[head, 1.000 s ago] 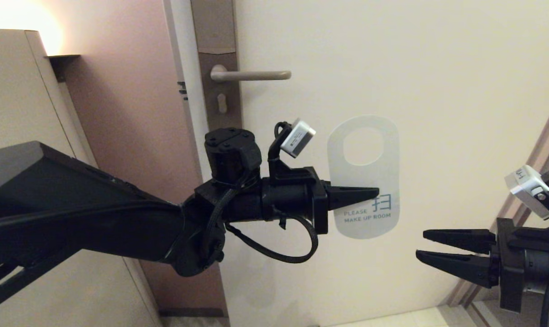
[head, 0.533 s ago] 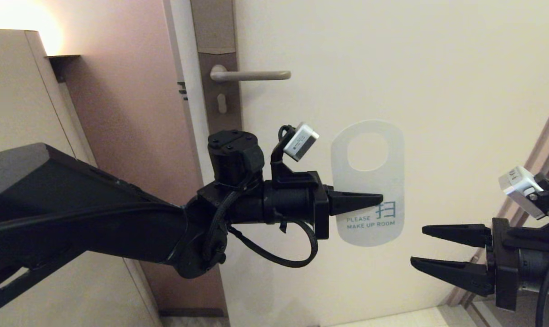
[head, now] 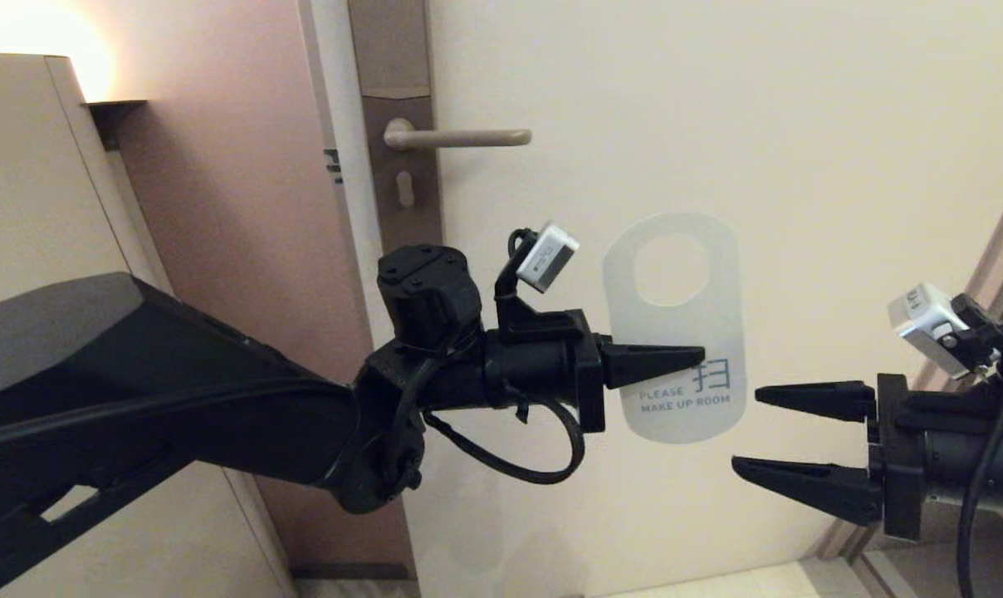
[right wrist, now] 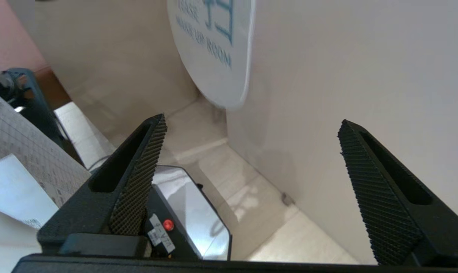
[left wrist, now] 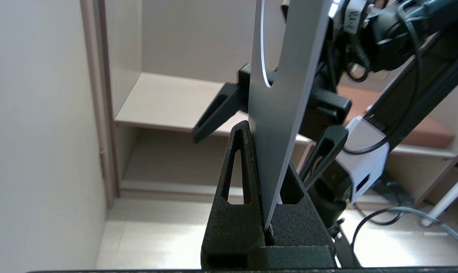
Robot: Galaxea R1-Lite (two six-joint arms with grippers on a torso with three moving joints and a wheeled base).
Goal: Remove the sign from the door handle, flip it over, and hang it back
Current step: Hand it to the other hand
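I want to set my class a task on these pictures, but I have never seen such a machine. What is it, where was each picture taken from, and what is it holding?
It is a robot with two black arms, each ending in a two-fingered gripper. One picture looks out from the robot's head at a hotel-style door; the other two come from cameras on each wrist, looking along the fingers. The left gripper is shut on the sign, a white card hanger reading "PLEASE MAKE UP ROOM", held upright in front of the door, off the door handle, which is bare. The left wrist view shows the card edge-on, pinched between the fingers. The right gripper is open, empty, just beside the sign's lower end.
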